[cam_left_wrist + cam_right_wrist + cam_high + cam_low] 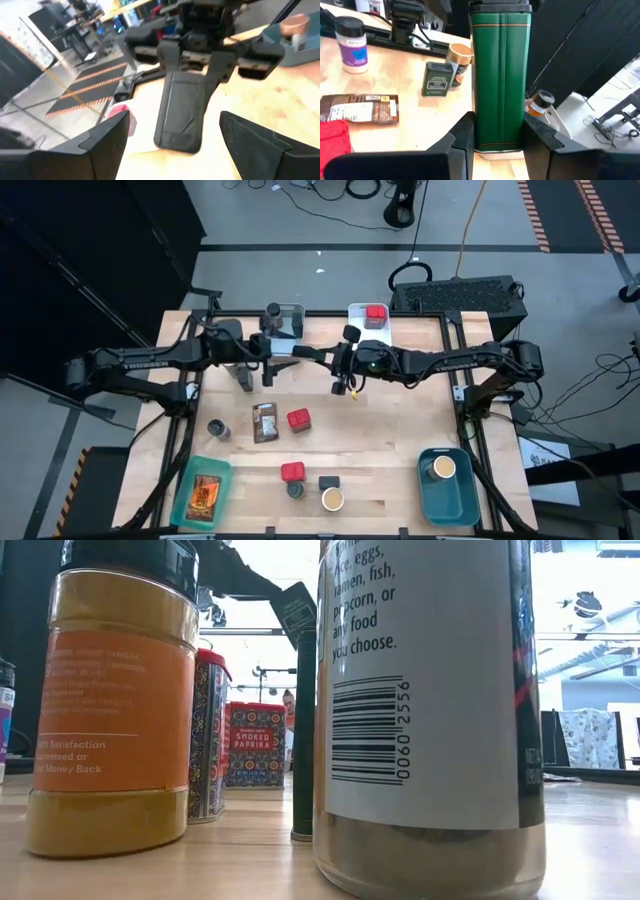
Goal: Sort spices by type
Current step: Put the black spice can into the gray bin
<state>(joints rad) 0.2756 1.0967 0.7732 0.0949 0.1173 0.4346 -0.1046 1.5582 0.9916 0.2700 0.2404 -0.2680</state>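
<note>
Barcoded glass spice jar (430, 710) and orange-labelled jar (115, 700) fill the low view, hiding most of the table (400, 420).
Right gripper (495, 142), arm stretched toward the table's centre, clamps a tall green rectangular tin (500, 75); left gripper (172, 140) faces it, fingers spread, empty.

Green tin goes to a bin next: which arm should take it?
Right. The right gripper clamps the green tin; the left gripper is open and empty, facing it.
</note>
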